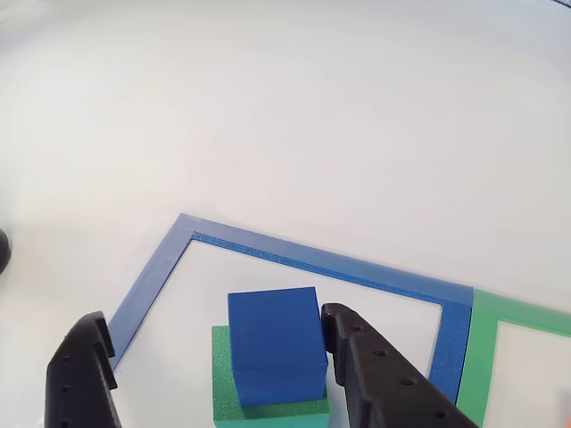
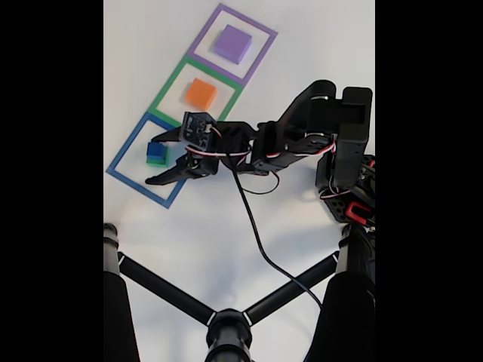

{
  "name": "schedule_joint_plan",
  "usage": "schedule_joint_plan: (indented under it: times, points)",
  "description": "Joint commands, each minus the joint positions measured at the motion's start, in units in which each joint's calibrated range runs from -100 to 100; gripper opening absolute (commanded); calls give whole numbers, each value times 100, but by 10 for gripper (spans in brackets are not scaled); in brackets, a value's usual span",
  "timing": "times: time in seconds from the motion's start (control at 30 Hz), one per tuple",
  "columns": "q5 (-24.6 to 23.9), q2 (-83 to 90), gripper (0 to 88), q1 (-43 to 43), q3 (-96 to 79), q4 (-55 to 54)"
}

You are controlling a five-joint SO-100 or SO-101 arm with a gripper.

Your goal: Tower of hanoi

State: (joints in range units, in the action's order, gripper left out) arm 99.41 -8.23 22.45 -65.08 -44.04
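Currently the claw (image 2: 155,158) is spread wide and empty, straddling the blue block (image 1: 275,343), which is stacked on the green block (image 1: 234,399) inside the blue tape square (image 2: 121,156). If closed low, the green block could be pinched too.

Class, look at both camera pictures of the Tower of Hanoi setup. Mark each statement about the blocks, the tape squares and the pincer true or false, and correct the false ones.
1. The blue block sits on top of the green block. True.
2. The orange block lies inside the purple tape square. False: it lies inside the green tape square.
3. The pincer is open, its fingers either side of the blue block. True.
4. The purple block is stacked on the orange block. False: it sits alone in the purple tape square.
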Motion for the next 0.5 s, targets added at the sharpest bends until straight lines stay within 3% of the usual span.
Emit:
schedule_joint_plan:
  times: [0.0,0.47]
  points:
    - [59,-35,209,69,260,-140]
    - [59,-155,109,77,497,-3]
